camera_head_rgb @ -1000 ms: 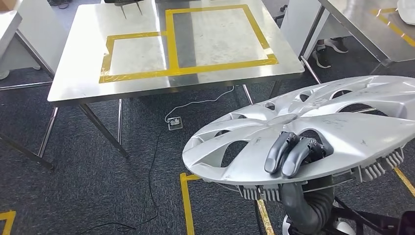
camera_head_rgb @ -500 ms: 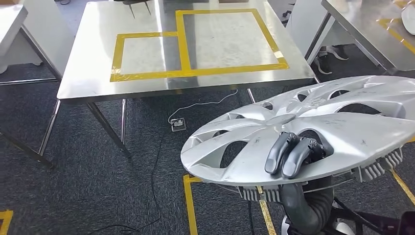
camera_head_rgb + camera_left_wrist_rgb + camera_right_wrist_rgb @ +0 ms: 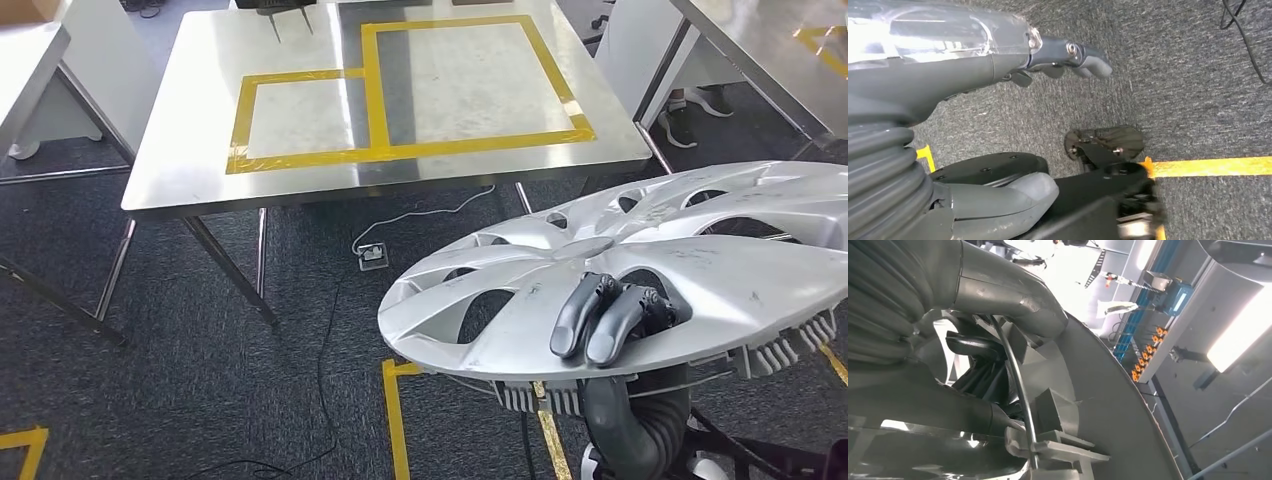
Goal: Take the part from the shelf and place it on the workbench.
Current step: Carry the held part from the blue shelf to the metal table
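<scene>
One part, a silver wheel cover (image 3: 640,265), is off the shelf and carried nearly flat at the near right of the scene, above the carpet. The right hand (image 3: 610,318) grips it: dark fingers (image 3: 585,312) curl over the top face through a spoke opening, and the right wrist view shows the hand (image 3: 978,370) clamped on the rim's underside beside a wire ring. The left hand (image 3: 1068,52) hangs low over the carpet, fingers loosely extended, holding nothing.

The tabletop (image 3: 180,150) stands beyond the cover and somewhat to its left, well apart from it, with carpet between them. Yellow tape (image 3: 375,90) outlines two rectangles on its steel surface. A cable and a floor socket (image 3: 372,256) lie on the carpet between robot and tabletop.

Status: pickup is judged complete. Remaining: close the gap to the tabletop, lower the cover onto it, probably inside a taped rectangle, and release.
</scene>
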Robot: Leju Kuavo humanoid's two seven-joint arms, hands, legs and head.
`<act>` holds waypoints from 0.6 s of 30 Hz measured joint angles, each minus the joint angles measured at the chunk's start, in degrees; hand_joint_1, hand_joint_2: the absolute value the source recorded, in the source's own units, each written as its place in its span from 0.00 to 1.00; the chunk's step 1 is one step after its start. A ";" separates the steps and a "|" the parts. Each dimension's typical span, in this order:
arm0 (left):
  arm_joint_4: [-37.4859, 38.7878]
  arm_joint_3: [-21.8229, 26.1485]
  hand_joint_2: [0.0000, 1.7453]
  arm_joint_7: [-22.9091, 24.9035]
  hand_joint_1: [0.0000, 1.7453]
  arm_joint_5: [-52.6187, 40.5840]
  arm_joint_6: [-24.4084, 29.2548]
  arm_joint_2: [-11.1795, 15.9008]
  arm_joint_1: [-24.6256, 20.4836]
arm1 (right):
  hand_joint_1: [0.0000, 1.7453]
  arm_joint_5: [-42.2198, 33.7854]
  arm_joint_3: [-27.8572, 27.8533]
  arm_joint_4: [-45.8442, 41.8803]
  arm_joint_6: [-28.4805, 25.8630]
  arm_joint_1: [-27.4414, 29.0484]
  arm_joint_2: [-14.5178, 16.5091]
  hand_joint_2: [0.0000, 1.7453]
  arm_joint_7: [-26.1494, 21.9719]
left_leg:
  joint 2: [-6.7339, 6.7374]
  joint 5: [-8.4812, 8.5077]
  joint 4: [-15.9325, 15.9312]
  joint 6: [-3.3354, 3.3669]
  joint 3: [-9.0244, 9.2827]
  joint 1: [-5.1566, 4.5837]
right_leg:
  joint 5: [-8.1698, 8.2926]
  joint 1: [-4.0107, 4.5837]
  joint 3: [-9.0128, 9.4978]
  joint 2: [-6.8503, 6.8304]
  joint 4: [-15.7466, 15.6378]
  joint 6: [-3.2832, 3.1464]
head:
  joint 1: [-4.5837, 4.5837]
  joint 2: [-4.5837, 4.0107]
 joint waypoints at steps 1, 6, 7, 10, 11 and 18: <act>0.00 -0.03 1.00 0.00 0.00 0.00 0.00 0.01 0.03 | 1.00 0.00 0.01 0.01 0.01 0.04 -0.01 1.00 -0.03 | 0.00 -1.35 3.51 -0.22 -1.89 0.17 | -0.04 0.00 0.03 -0.02 0.01 -0.04 | -0.37 0.00; 0.00 -0.19 1.00 0.00 0.00 0.00 -0.01 0.20 0.10 | 1.00 -0.01 0.02 0.03 0.02 0.16 -0.01 1.00 -0.03 | 0.33 4.40 -1.66 -0.77 -0.50 0.78 | -0.94 -0.11 0.63 0.08 0.51 0.63 | -1.19 0.00; -0.01 -0.20 1.00 0.00 0.00 -0.01 -0.01 0.24 0.07 | 1.00 -0.01 0.02 0.02 0.02 0.15 -0.01 1.00 -0.03 | 0.42 5.56 -4.76 -0.60 0.97 0.81 | -1.28 -0.06 0.67 0.14 0.85 1.00 | -1.34 0.00; -0.01 -0.21 1.00 0.02 0.00 -0.08 -0.02 0.31 0.09 | 1.00 -0.01 0.02 0.01 0.07 0.13 0.00 1.00 -0.03 | 0.40 5.70 -7.49 0.51 2.18 0.48 | -1.72 0.02 0.58 0.23 1.22 1.93 | -1.47 0.00; -0.01 -0.22 1.00 0.03 0.00 -0.11 -0.01 0.35 0.12 | 1.00 -0.01 0.01 0.01 0.09 0.13 0.00 1.00 -0.03 | 0.36 5.75 -7.57 0.92 2.21 0.49 | -1.84 -0.08 0.57 0.21 1.18 2.17 | -1.40 0.00; 0.00 -0.22 1.00 0.03 0.00 -0.15 -0.02 0.41 0.10 | 1.00 -0.02 -0.01 0.02 0.13 0.21 -0.01 1.00 -0.03 | 0.33 5.44 -7.93 2.42 2.97 0.34 | -8.69 -0.35 -7.63 0.25 17.55 3.15 | 0.61 0.00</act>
